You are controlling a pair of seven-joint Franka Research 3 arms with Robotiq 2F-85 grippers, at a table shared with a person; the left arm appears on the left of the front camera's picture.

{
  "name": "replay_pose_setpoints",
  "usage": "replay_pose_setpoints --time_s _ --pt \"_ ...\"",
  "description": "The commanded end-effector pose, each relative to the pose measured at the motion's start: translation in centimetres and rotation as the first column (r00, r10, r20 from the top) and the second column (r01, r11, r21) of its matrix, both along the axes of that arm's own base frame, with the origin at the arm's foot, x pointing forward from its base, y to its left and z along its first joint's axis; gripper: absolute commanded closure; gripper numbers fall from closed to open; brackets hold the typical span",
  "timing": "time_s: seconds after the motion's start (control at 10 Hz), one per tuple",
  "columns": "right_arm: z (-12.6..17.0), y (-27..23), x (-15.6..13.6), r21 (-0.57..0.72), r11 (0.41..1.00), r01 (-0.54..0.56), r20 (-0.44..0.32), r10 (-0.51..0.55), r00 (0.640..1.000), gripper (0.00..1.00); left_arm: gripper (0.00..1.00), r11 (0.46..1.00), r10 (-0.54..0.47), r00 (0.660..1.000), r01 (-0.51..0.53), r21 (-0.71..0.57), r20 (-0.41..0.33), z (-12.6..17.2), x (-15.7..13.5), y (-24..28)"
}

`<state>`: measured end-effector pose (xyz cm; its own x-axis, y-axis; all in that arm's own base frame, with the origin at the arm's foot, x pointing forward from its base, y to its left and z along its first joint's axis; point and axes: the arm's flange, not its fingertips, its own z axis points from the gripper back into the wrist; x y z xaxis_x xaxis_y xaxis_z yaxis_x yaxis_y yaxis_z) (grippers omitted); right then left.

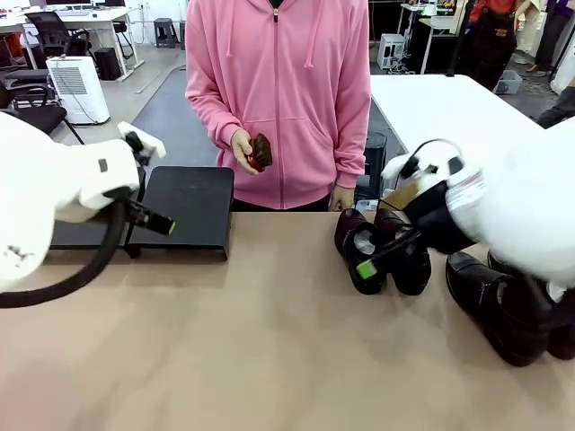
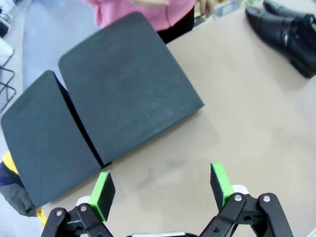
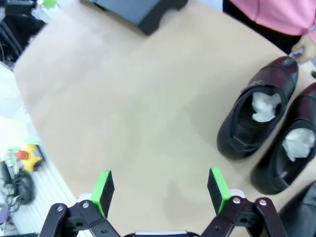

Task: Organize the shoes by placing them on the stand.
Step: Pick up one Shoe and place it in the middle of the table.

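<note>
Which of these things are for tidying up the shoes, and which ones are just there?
For the job:
- black shoes on the table
- black stand, with nothing on it yet

Just there:
- small brown thing in the person's hand
- white machine on the floor behind
- yellow gadget and cables beside the table

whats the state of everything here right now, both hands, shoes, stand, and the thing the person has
left hand: open, holding nothing, over the table by the stand
right hand: open, holding nothing, beside the middle shoes
stand: no shoes on it
middle shoes: upright on the table, stuffed with white paper
shoes at the right: on the table, off the stand
brown object: held in the person's hand
</note>
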<state>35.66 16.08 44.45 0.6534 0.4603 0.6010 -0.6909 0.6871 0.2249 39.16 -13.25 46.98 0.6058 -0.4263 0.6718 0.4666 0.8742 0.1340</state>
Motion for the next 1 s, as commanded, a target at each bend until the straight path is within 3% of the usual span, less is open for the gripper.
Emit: replay_pose_setpoints --time_s 0.0,0.2,0.6,0.7,0.8,0.9 --pt "1.6 -4.4 -0.6 0.067 0.998 -0.005 0.017 0.004 1.0 0.0 0.0 0.993 -0.071 0.994 0.064 -0.096 -0.081 1.1 -5.8 3.5" --pt "3.7 -7.1 -1.1 0.137 0.991 0.003 0.008 -0.004 1.0 0.0 0.0 0.966 -0.186 0.975 0.159 -0.202 -0.122 3.9 -7.6 5.6" --pt "5.2 -11.9 -1.1 0.21 0.976 0.057 -0.011 -0.056 0.998 0.0 0.0 0.959 -0.135 0.976 0.086 -0.269 -0.17 7.0 -8.6 10.9" --pt "5.3 -12.1 -0.8 0.177 0.977 0.12 0.003 -0.123 0.992 0.0 0.0 0.979 -0.044 0.989 0.015 -0.205 -0.139 7.4 -8.3 11.1" --pt "5.4 -11.2 -1.1 0.181 0.98 0.08 -0.025 -0.076 0.997 0.0 0.0 0.96 -0.142 0.976 0.095 -0.264 -0.167 8.3 -7.6 10.0" --pt "5.4 -11.2 -1.1 0.181 0.98 0.08 -0.025 -0.076 0.997 0.0 0.0 0.96 -0.142 0.976 0.095 -0.264 -0.167 8.3 -7.6 10.0"
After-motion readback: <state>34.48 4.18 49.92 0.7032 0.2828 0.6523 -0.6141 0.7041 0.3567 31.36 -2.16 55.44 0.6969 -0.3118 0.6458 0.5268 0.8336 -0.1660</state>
